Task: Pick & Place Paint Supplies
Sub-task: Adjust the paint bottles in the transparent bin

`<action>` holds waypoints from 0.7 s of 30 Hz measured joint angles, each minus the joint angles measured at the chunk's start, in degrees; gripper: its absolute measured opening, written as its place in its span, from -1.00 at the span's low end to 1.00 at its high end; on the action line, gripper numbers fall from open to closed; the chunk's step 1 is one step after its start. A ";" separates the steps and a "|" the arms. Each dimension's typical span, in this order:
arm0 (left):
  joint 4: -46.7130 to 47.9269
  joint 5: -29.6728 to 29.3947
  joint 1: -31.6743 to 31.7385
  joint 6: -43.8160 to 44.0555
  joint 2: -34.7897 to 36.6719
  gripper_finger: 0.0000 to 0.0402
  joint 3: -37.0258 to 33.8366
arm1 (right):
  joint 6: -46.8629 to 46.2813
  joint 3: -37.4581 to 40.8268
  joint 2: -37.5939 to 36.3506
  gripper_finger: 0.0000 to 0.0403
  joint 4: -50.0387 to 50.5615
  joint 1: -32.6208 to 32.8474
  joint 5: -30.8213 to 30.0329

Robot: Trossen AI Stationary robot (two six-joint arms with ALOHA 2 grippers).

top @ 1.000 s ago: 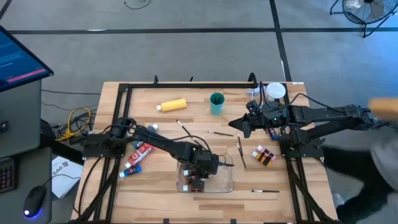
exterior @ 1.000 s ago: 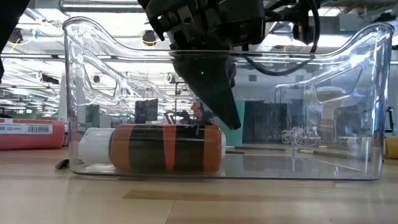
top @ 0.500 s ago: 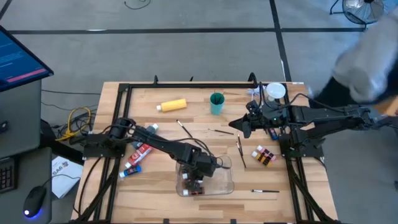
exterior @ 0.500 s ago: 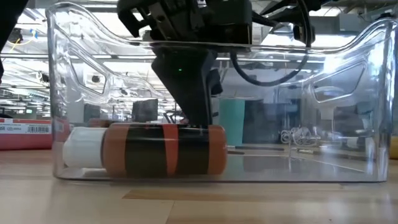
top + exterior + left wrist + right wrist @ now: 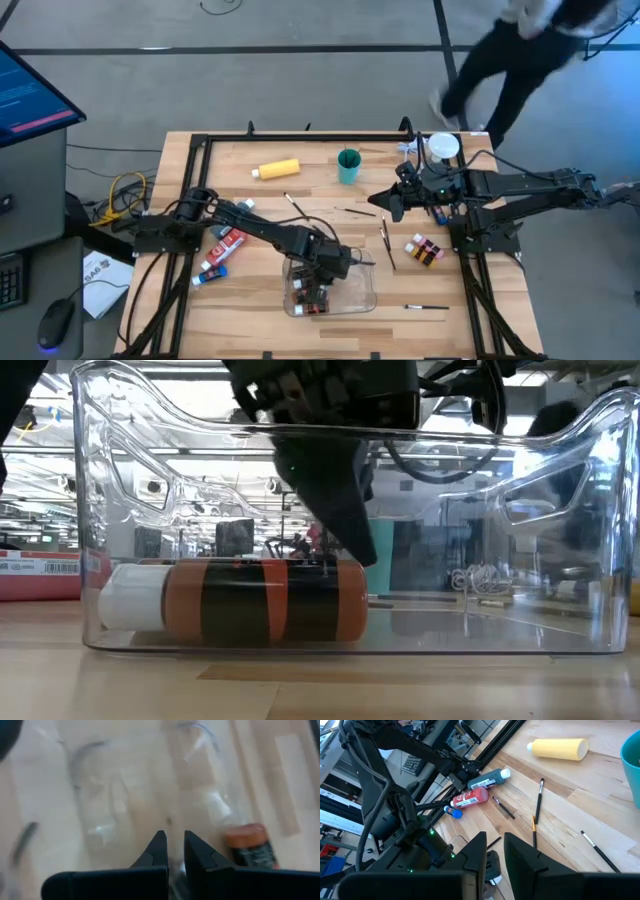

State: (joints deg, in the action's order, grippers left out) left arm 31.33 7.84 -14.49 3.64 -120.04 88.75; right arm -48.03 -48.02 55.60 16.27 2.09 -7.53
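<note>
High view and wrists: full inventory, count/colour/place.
yellow bottle: one, yellow, lying at the table's far side
teal cup: one, teal, right of the yellow bottle
clear tray: one, clear, near edge, centre
bottle in tray: at least one, brown with a white cap, lying flat
small bottles: cluster, yellow/pink, right side; count unclear
paint tubes: three, red, blue, grey, left side
brushes: about five, dark, thin, scattered centre to right
person: one, on the floor beyond the table
left gripper: shut, inside the tray
right gripper: over the table, right of centre
</note>
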 joint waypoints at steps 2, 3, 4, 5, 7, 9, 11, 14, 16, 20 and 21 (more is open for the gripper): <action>0.05 -0.64 0.62 -0.04 -0.01 -1.00 0.00 | 0.00 0.00 0.01 -0.70 0.00 0.00 0.00; 0.01 -0.81 0.97 -0.04 -0.18 -1.00 0.00 | 0.00 -0.01 -0.01 -0.70 0.00 0.00 0.00; 0.09 -0.84 1.23 -0.04 -0.28 -1.00 0.00 | 0.00 0.01 0.00 -0.70 0.00 0.00 0.00; 0.32 -0.77 1.46 -0.02 -0.34 -1.00 0.00 | 0.00 0.00 0.00 -0.70 0.00 0.00 0.02; 0.26 -0.92 1.45 -0.08 -0.36 -1.00 0.00 | 0.00 0.00 0.01 -0.70 0.00 0.00 0.02; 0.40 -1.00 1.45 -0.37 -0.36 -1.00 0.00 | 0.00 0.00 0.02 -0.70 0.00 0.00 0.02; 0.85 -1.37 1.34 -0.39 -0.36 -1.00 0.00 | 0.00 -0.01 0.02 -0.70 0.00 0.00 0.02; 1.20 -2.20 0.99 -0.46 -0.36 -1.00 0.00 | 0.00 0.00 0.01 -0.70 0.00 0.00 0.02; 1.30 -3.10 0.81 -1.08 -0.36 -1.00 0.00 | 0.00 -0.01 0.01 -0.70 0.00 0.00 0.02; 3.78 -4.42 0.21 -2.23 -0.37 -1.00 0.00 | 0.00 0.01 0.00 -0.70 0.00 0.00 0.02; 4.62 -4.50 0.09 -2.57 -0.38 -1.00 0.00 | 0.00 0.00 0.00 -0.70 0.00 0.03 0.02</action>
State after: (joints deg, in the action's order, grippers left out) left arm 35.95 3.34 -14.40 1.07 -120.42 88.75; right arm -48.03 -48.02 55.60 16.27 2.12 -7.51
